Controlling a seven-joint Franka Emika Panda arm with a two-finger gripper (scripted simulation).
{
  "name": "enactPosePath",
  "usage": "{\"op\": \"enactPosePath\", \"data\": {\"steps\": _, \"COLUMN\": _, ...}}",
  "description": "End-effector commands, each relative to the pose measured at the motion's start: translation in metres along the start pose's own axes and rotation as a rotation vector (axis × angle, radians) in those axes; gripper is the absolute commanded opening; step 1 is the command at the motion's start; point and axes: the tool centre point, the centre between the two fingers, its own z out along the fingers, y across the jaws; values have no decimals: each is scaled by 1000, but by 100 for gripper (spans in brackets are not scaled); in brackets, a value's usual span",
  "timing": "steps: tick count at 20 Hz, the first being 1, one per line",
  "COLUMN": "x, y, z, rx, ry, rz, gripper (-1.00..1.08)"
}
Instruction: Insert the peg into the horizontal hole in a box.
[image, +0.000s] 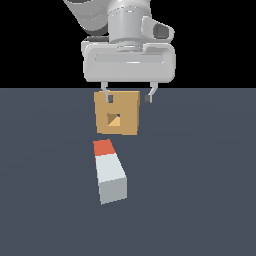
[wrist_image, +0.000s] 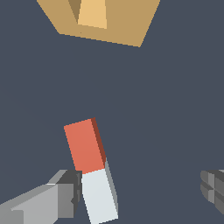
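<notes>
We've got the gripper spread wide with nothing in it, hanging above the peg, which lies flat on the floor, orange end toward the box and its hole, but not lined up yet.

Peg: white bar with orange-red end, lying flat on the desk, orange end nearest the box. Box: tan block, upright; square hole at its centre, unoccupied.

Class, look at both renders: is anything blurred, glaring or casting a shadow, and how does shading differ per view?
Exterior view: sharp, flat lighting, no glare, no cast shadows under the peg or box. Wrist view: equally sharp; shading darkens the peg's side face; the gripper is cut off by the frame edges.
</notes>
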Motion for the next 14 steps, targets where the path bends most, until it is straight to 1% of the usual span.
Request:
{"op": "enactPosePath", "data": {"steps": 1, "x": 0, "y": 0, "z": 0, "rx": 0, "ry": 0, "rz": 0, "gripper": 100}}
{"op": "enactPosePath", "data": {"steps": 8, "x": -7, "y": -5, "z": 7, "rx": 0, "ry": 0, "rz": -21, "gripper": 100}}
{"op": "enactPosePath", "data": {"steps": 14, "x": -25, "y": -15, "z": 24, "rx": -1, "ry": -1, "rz": -71, "gripper": 100}}
